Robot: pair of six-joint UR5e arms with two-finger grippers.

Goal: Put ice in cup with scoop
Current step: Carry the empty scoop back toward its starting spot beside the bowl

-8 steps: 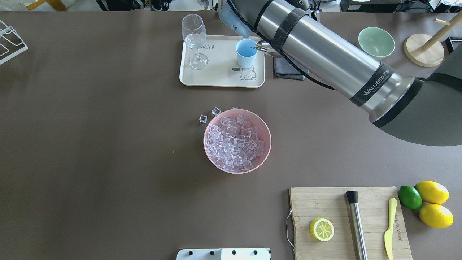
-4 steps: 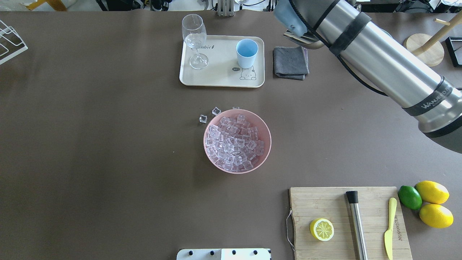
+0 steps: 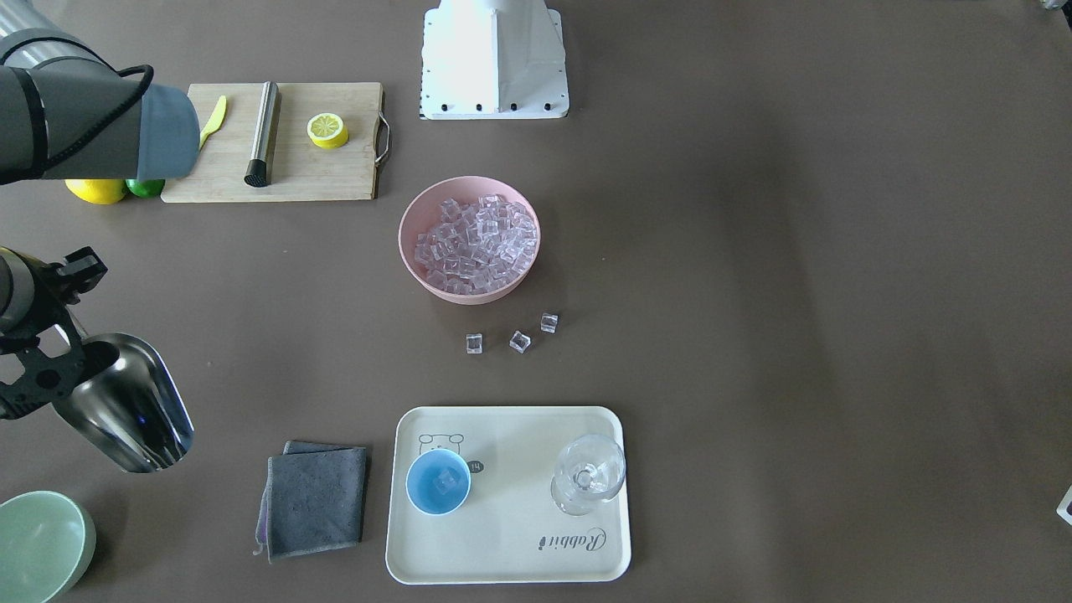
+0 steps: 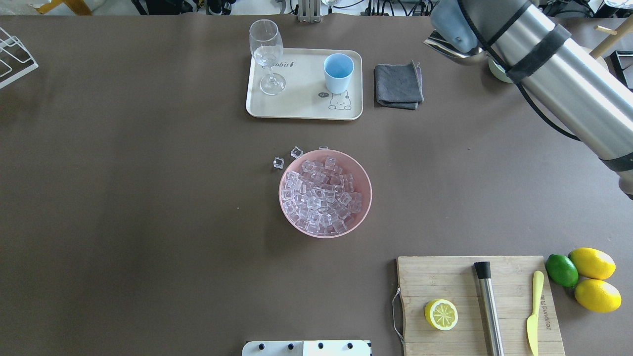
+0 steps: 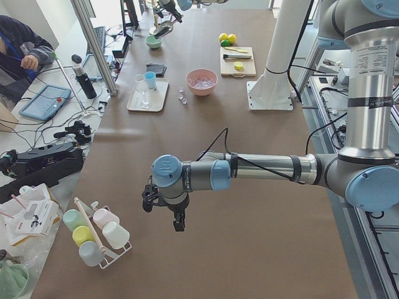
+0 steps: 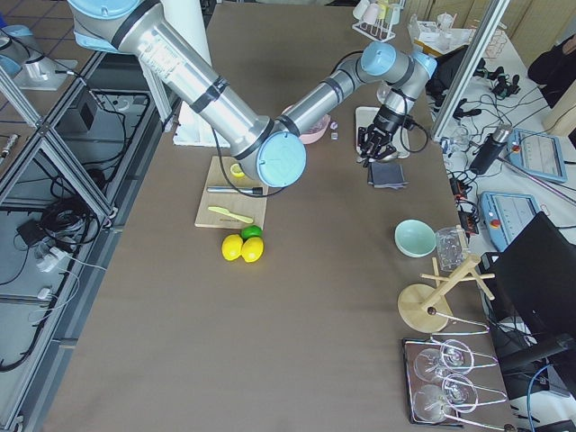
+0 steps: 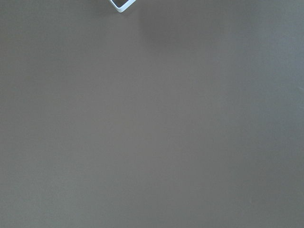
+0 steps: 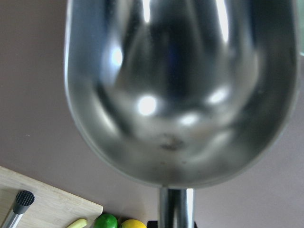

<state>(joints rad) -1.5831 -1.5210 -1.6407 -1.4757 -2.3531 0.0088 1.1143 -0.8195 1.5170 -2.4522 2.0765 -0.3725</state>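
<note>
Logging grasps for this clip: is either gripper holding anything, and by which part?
The right gripper holds the scoop by its handle, trough empty. The left gripper holds nothing.

Soft, even light falls from above on the matte brown table, leaving only a faint shadow by the pink bowl. The scoop, right against the wrist camera, is blurred and streaked with white glare. Both side views lean at their edges.

Overhead, front views opposed; cup shared
</note>
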